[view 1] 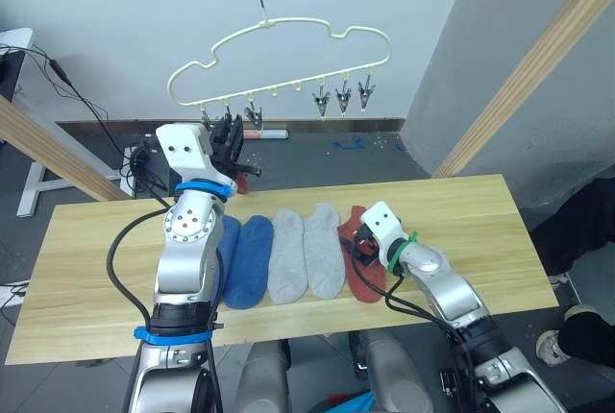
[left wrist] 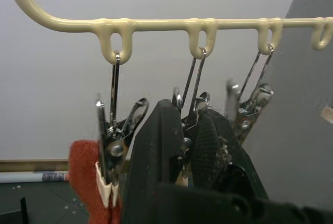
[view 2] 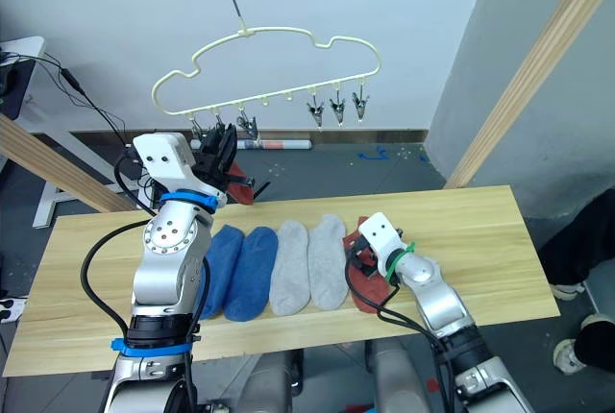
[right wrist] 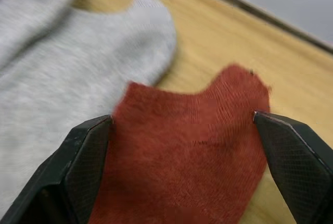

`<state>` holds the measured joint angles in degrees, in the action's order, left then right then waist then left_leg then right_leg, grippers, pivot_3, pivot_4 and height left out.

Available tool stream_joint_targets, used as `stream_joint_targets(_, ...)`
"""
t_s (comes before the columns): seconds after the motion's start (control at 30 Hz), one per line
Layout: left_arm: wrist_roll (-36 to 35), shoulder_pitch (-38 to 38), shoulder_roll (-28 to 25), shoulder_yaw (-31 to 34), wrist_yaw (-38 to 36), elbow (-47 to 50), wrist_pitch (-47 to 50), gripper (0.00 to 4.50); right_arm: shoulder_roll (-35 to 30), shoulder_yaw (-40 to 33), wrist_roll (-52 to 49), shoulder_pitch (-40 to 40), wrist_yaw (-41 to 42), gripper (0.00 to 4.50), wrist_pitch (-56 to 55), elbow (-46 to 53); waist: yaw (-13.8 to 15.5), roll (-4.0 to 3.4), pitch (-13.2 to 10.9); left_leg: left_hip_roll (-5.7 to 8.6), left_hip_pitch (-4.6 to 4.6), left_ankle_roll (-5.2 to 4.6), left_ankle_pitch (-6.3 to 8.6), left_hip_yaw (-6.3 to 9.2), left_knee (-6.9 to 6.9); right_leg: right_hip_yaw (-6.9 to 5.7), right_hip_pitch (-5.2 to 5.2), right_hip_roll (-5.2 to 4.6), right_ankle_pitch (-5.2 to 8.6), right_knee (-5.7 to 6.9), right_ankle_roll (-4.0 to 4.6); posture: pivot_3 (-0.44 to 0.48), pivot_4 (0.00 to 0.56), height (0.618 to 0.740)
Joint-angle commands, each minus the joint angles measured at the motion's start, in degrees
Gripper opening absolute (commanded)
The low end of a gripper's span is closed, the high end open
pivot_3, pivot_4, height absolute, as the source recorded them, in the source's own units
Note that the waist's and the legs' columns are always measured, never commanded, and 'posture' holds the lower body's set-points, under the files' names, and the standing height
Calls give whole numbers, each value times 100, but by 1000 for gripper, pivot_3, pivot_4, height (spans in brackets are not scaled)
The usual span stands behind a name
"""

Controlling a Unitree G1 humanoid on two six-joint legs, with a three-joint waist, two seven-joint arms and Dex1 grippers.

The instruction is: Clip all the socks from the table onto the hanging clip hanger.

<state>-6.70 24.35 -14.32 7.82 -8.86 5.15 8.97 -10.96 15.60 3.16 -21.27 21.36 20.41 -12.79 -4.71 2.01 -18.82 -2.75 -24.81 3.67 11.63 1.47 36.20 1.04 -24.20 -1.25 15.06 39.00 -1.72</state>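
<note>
Socks [view 1: 288, 255] are soft and floppy, best pinched at the cuff. Five lie on the surface [view 1: 480, 211]. Right gripper [right wrist: 184, 166] is spread wide over a red sock [right wrist: 192, 146]. Left gripper [left wrist: 190, 146] is closed on a clip [left wrist: 192, 104].

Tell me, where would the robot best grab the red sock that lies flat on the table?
Probably at its cuff end, coming down from above. The red sock lies flat on the table, its wavy cuff edge free and apart from the grey sock beside it. The right gripper already hangs open over that end, one finger on each side, so closing should pinch the fabric.
</note>
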Motion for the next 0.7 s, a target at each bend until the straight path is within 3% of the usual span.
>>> stream_joint_targets(0.03,-322,62,-54,113,-186,348,270,291,151,-177,-70,-65,-100,3535,-97,-209,1,0,0,0,0,0,0,0,0,0,0,0,0,0,0,-135,328,733)
stream_joint_targets(0.37,-1950,368,-518,722,-734,957,2199,291,284,-263,-50,88,-53,0,-131,130,1,0,0,-1,0,0,0,1,-1,0,0,1,2,0,-3,-128,333,733)
stream_joint_targets(0.5,-2485,423,-745,955,-827,1076,2817,291,261,-162,-13,57,72,0,-81,512,1,0,0,-1,0,0,0,1,-1,0,0,1,4,0,-7,-127,337,733)
stream_joint_targets(0.7,-3755,633,-1025,1519,-825,1030,4061,291,323,377,118,-743,575,0,-25,1246,-13,-1,-1,-4,0,1,0,4,0,-1,-3,6,15,3,-26,-131,338,733)
